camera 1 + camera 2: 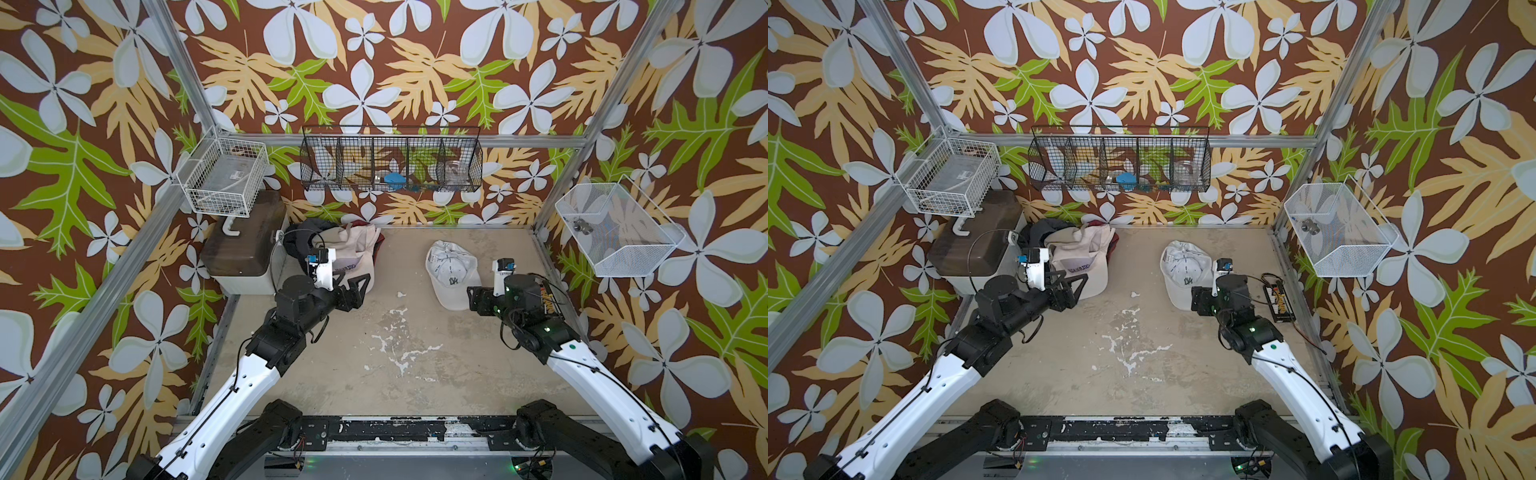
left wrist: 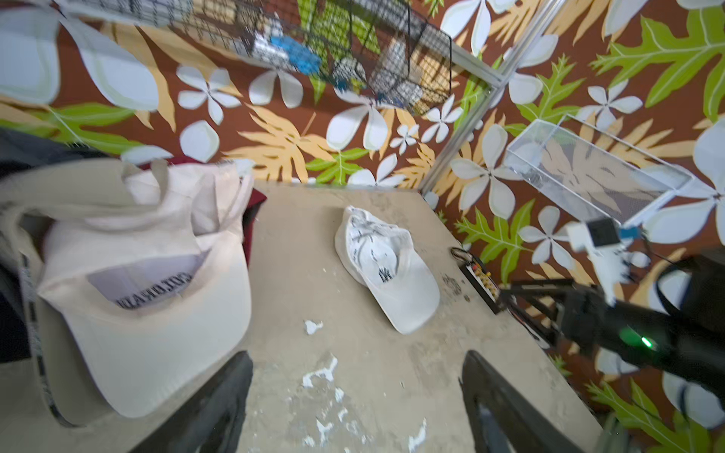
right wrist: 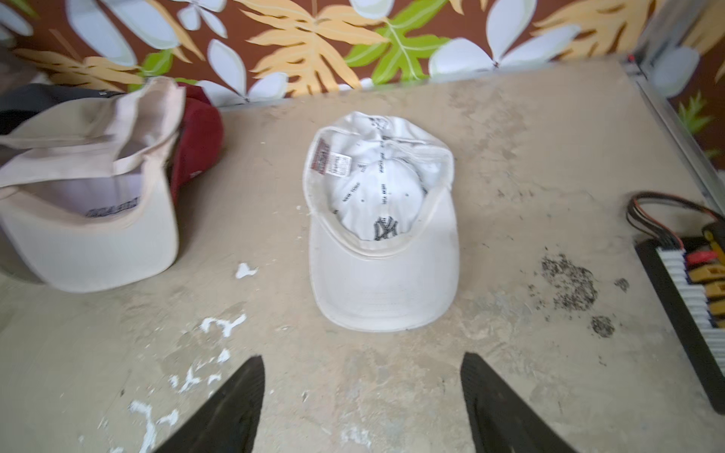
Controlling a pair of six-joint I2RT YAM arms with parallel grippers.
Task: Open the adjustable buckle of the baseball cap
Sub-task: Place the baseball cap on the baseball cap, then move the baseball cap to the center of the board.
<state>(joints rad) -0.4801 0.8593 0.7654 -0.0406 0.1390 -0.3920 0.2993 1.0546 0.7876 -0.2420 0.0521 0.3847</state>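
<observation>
A white baseball cap (image 1: pixel 451 272) lies upturned on the scuffed table (image 1: pixel 395 353) in a top view, lining exposed and brim toward the robot's base. The right gripper (image 1: pixel 471 298) hangs just beside the brim's near edge; whether the two touch is unclear from this angle. Across the table, the left gripper (image 1: pixel 364 291), jaws spread, sits by a heap of caps (image 1: pixel 353 245) next to a brown-lidded box (image 1: pixel 245 245). A white wire basket (image 1: pixel 224 178), a black wire rack (image 1: pixel 390 164) and a white mesh bin (image 1: pixel 615 232) hang on the floral walls.
</observation>
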